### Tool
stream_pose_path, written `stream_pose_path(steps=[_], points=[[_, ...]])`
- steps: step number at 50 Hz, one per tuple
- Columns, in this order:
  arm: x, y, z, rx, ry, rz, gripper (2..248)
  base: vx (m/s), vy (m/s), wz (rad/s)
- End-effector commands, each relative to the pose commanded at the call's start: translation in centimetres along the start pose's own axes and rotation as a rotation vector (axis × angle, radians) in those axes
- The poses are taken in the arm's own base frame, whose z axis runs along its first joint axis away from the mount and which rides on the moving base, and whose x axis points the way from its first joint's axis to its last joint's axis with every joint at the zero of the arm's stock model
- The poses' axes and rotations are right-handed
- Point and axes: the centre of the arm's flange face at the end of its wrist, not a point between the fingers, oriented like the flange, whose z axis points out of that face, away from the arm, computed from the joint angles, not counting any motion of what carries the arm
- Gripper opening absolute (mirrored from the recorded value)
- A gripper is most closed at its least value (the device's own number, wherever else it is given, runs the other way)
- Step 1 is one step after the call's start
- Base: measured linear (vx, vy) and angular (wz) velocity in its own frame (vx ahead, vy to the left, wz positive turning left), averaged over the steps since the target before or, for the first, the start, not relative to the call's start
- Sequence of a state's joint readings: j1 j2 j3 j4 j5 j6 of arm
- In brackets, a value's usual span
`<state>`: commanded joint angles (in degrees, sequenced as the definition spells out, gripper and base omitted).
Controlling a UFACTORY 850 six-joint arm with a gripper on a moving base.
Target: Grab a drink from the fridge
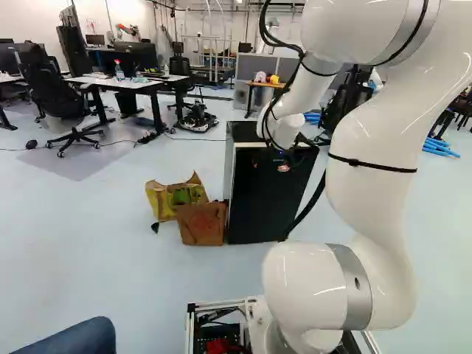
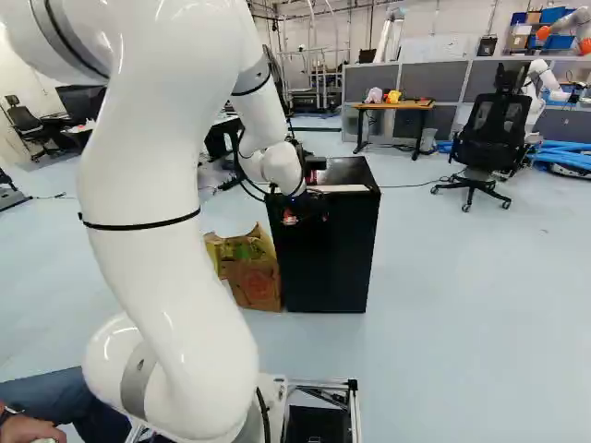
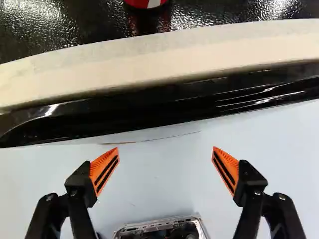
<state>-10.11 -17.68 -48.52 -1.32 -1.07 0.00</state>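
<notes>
1. Glossy black on the fridge [image 2: 323, 258], a cream strip [image 3: 149, 64] along its front edge!
2. Silvery flecks dapple its black top; there's a red thing [image 3: 142, 2] showing white!
3. Bright orange pads [image 3: 102, 169], black-striped!
4. White arm [image 2: 166, 305], grey bands, black straps!
5. One yellow-and-green bag [image 1: 157, 200], one brown bag [image 1: 200, 225]!
6. Pale blue floor [image 1: 88, 258]!

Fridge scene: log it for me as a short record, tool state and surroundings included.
Tool: open, nothing between its fingers
Tool position: by the upper front edge of the fridge
Fridge door: looks closed
Fridge top: pale strip along the front edge; red object behind it, only partly in the wrist view
Beside fridge: brown box and yellow bag, on the floor
Drink in tool: none
</notes>
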Motion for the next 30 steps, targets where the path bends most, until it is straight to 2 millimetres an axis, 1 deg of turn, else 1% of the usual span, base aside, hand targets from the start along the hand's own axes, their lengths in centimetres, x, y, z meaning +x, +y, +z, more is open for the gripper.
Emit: stream_pose_path(steps=[17,30], points=[[-2.0,-0.6,-1.3,0.006,0.002,-0.009,247,0.000,0.000,0.000],[-3.4,-1.2,-2.5,0.013,0.057,-0.023,247,0.000,0.000,0.000]])
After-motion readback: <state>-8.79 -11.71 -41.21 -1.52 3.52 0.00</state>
